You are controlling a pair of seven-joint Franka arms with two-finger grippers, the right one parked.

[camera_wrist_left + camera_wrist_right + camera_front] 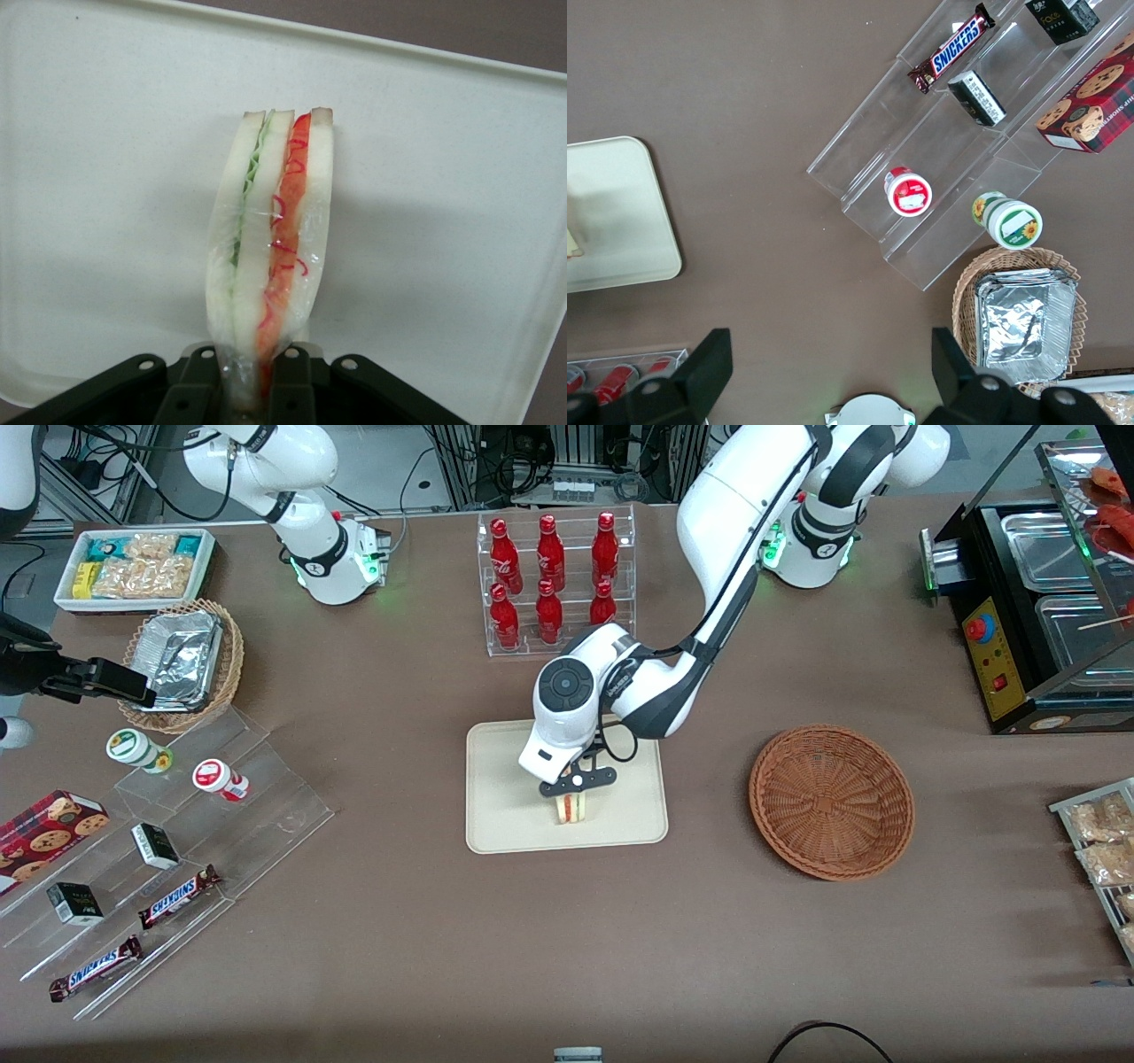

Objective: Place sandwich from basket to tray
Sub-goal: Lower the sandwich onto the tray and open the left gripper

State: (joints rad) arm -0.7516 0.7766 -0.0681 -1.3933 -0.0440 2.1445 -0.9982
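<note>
One pincer [574,790] clamped on sandwich [572,808], over tray [496,815], well inside its rim, basket [831,801] apart.

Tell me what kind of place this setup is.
Probably a mock snack shop in a robot lab: red soda bottles in a clear rack, Snickers bars on acrylic steps. The claw holds a wrapped sandwich over a tray, near an empty basket.

Claw [252,390] fingertips — cut off.

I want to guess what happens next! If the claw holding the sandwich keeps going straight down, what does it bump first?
Probably the tray: the claw, shut on the sandwich, points down at it.
</note>
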